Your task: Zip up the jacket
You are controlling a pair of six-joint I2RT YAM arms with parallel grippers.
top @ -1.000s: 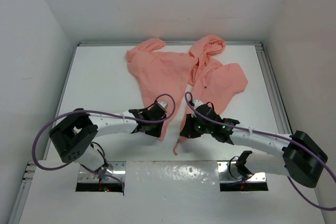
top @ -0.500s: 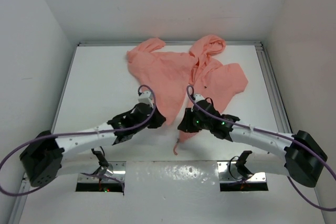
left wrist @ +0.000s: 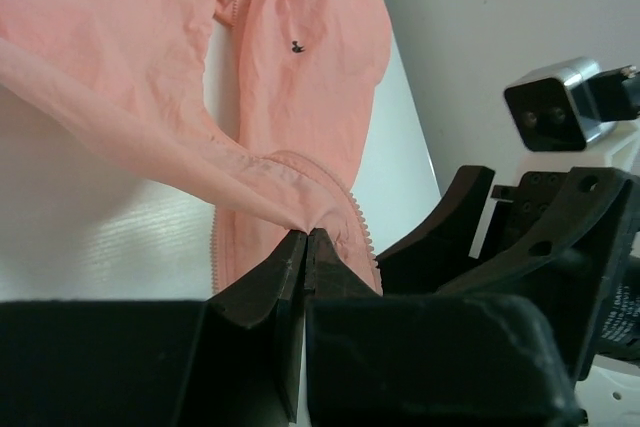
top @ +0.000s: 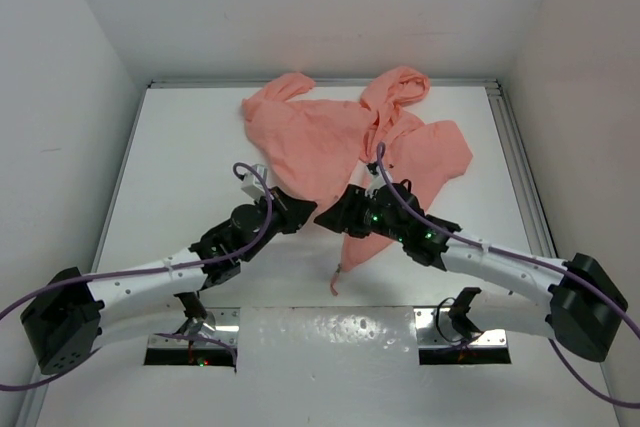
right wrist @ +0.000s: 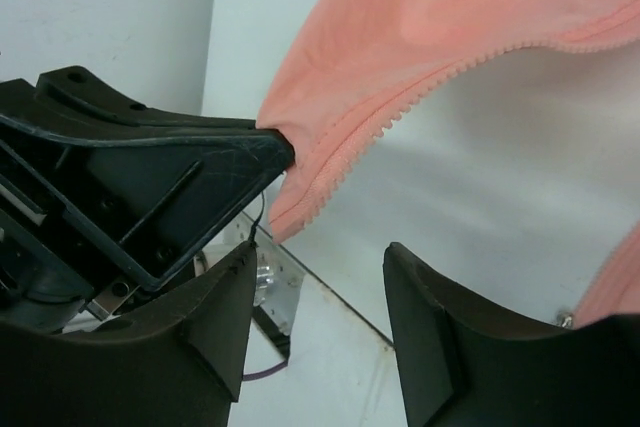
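The jacket (top: 320,137) is pinched at its zipper edge (left wrist: 350,212) by the closed left gripper (left wrist: 306,239) (presumably for alignment); the right gripper (right wrist: 320,257) is held open, empty.

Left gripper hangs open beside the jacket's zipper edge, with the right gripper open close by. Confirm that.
Wrong on one point: the left gripper is shut on the jacket at its zipper edge, as the left wrist view shows. The right gripper is open close by.
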